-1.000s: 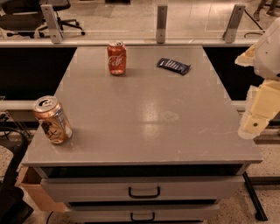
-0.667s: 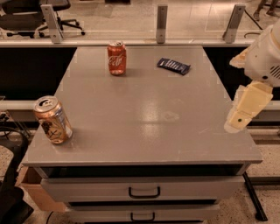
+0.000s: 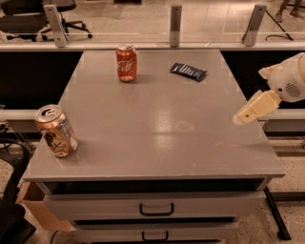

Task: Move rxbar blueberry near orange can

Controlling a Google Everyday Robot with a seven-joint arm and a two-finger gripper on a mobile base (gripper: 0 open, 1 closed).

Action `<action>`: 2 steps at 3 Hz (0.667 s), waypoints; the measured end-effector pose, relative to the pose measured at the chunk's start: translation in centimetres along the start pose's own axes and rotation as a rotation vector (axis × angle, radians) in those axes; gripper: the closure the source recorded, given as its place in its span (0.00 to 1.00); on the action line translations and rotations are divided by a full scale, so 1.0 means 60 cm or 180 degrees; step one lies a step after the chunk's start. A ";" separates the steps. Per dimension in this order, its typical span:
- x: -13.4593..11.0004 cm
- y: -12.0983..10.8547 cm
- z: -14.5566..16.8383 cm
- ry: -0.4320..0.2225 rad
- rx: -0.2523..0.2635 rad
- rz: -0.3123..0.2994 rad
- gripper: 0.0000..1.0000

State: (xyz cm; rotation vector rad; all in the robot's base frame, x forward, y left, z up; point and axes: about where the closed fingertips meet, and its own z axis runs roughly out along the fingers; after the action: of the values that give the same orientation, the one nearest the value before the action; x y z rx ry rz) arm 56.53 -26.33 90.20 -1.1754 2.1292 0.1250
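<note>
The rxbar blueberry (image 3: 188, 71), a flat dark blue bar with white lettering, lies at the far right of the grey table (image 3: 157, 128). The orange can (image 3: 56, 130), coppery with a silver top and a dark graphic, stands upright near the table's front left corner. My gripper (image 3: 243, 116), a cream-coloured finger assembly, hangs over the table's right edge, well in front of the bar and far to the right of the orange can. It holds nothing that I can see.
A redder can with white script lettering (image 3: 127, 63) stands at the far middle left of the table. A glass partition with metal posts (image 3: 175, 19) runs behind the table. Drawers (image 3: 156, 208) are below the front edge. An office chair (image 3: 33, 12) stands at the back left.
My gripper has come down and swung left, from beside the table's right front corner to above its right edge. The bar and both cans have not moved.
</note>
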 end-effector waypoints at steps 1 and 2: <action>0.015 -0.124 0.038 -0.0733 0.0329 0.0318 0.00; 0.013 -0.222 0.082 -0.1409 0.0505 0.0532 0.00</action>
State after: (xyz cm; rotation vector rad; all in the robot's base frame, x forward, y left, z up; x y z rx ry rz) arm 69.18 -32.74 89.16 -0.7900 1.8026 0.2608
